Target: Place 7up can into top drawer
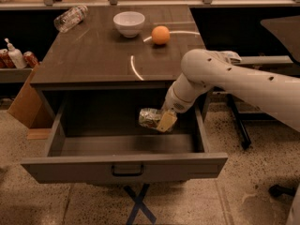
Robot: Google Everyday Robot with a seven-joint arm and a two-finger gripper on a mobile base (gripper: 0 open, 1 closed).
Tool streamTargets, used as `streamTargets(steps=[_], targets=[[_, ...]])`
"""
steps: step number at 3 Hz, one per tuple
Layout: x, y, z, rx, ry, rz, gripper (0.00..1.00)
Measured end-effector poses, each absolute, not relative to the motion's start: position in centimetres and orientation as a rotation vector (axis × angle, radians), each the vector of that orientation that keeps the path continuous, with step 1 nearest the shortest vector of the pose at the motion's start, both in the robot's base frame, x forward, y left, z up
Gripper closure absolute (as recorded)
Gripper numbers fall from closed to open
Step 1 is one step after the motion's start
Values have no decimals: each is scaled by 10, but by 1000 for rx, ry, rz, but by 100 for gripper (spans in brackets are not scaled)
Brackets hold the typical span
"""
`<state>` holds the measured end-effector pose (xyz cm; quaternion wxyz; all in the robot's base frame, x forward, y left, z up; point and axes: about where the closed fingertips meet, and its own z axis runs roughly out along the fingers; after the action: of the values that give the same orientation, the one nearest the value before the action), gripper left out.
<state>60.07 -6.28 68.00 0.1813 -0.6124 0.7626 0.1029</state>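
Note:
The top drawer is pulled open below the dark table; its grey front panel carries a dark pull handle. My gripper hangs inside the open drawer box at its right side, opening to release the 7up can. The can lies on its side, mottled green and silver, a little above the drawer floor. The white arm reaches in from the right over the drawer's right wall.
On the tabletop are a white bowl, an orange and a clear plastic bottle lying on its side. A shelf at left holds bottles and red cans. A cardboard box stands at left, a chair base at right.

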Motion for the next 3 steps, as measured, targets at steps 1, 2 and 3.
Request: streamTargets(steps=[1,2,3], targets=[[599,-59,674,-1685,2201,292,50],[595,-54,673,-1662,2236,299,26],[582,-54,676,-1623,2270,314,0]])
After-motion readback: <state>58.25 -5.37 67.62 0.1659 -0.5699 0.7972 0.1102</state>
